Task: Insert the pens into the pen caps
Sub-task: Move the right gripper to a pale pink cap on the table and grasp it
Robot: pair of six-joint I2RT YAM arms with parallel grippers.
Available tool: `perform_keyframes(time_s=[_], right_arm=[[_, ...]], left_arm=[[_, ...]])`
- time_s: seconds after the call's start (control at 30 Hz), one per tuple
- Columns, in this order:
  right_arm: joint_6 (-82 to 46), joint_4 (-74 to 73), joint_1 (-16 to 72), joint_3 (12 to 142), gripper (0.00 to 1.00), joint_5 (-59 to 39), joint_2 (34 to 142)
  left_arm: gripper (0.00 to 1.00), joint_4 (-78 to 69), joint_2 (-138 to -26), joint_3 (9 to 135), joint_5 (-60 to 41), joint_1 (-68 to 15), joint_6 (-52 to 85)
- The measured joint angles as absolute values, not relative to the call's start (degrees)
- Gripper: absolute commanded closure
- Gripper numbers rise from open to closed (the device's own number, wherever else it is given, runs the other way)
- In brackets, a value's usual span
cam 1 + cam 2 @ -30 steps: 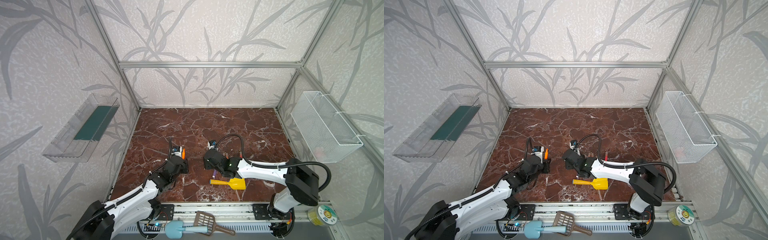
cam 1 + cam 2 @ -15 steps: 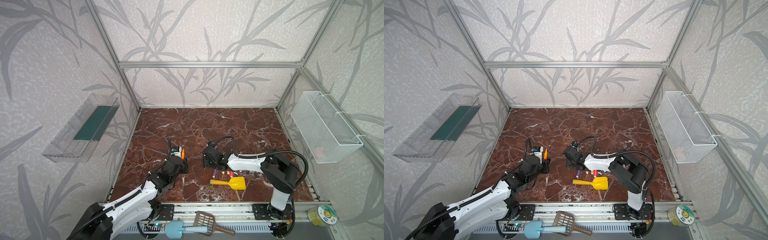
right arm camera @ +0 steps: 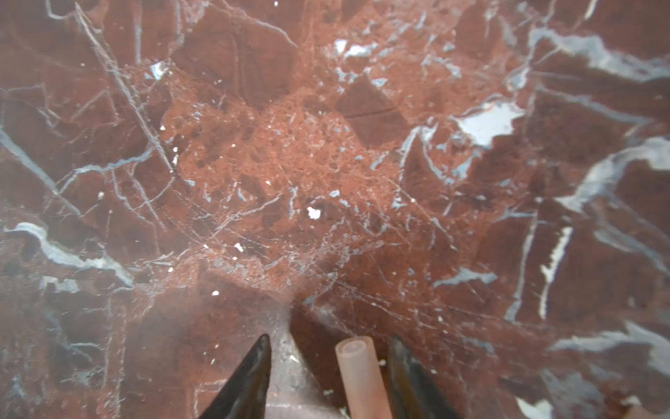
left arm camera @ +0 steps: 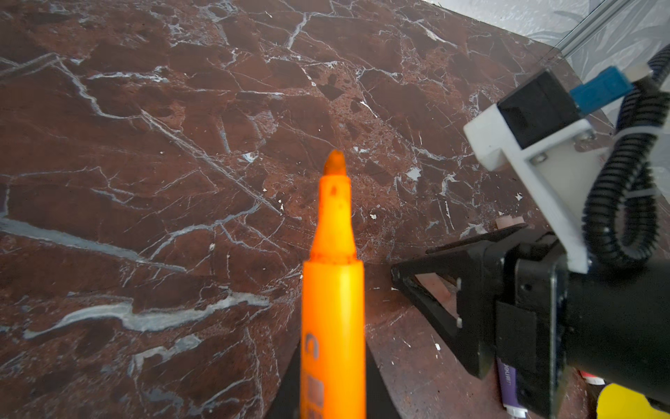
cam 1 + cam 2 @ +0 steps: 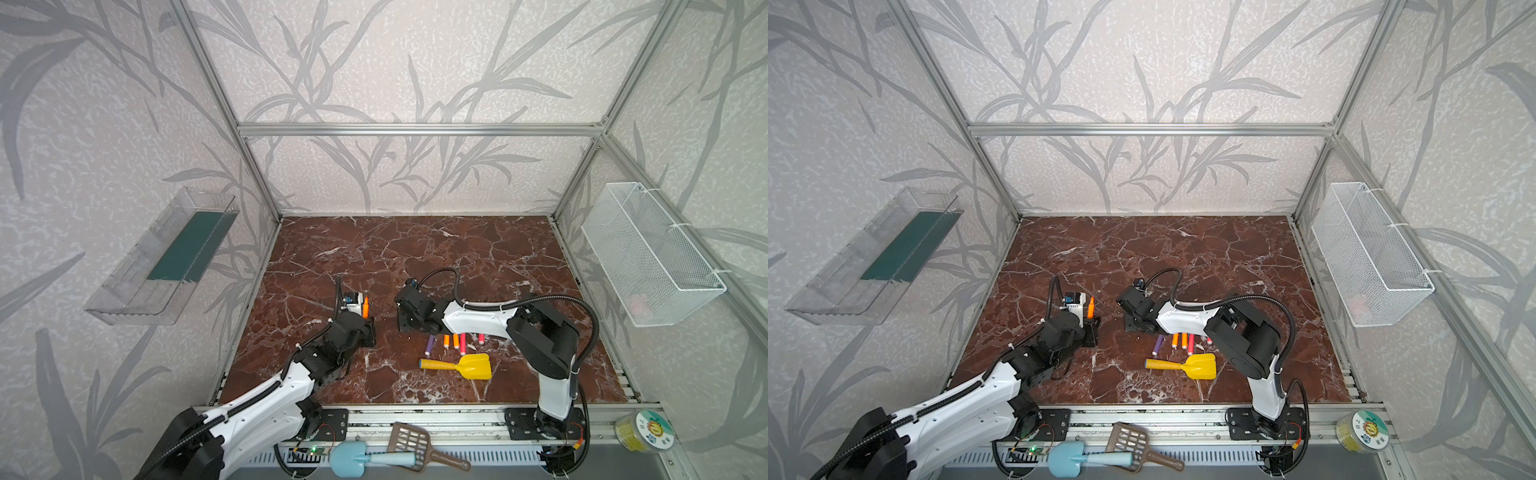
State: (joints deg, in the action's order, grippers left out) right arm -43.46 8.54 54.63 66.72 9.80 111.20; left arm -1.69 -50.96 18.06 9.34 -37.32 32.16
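Gripping an orange pen [image 4: 333,290], the left gripper [image 4: 333,406] is clamped tight; the right gripper [image 3: 330,339] holds its fingers [image 3: 253,373] part-open astride a cap [image 3: 359,377], not clamped.

Orange pen [image 4: 333,308], tip bare, points out over marble table [image 4: 145,145]. Right gripper [image 4: 411,262] low beside it; purple pen [image 4: 507,381] partly hidden behind.

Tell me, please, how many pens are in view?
6. An orange pen sits in the left pincer. Five lie in a row, partly under the right arm: a purple pen, two orange ones, two red-pink ones. Others may hide beneath it.
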Motion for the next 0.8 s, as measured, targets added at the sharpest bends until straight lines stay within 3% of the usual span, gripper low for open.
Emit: perform_keyframes(time_s=[0.5, 0.8], right_arm=[[-41.91, 17.37, 57.01, 70.81, 0.74, 16.51, 113.23], [-41.85, 18.59, 57.14, 72.64, 0.74, 17.58, 114.54]], left_arm=[[1.0, -1.74, -50.98, 18.06, 8.91, -37.32, 32.16], [1.0, -1.74, -50.94, 18.06, 8.64, -37.3, 32.16]])
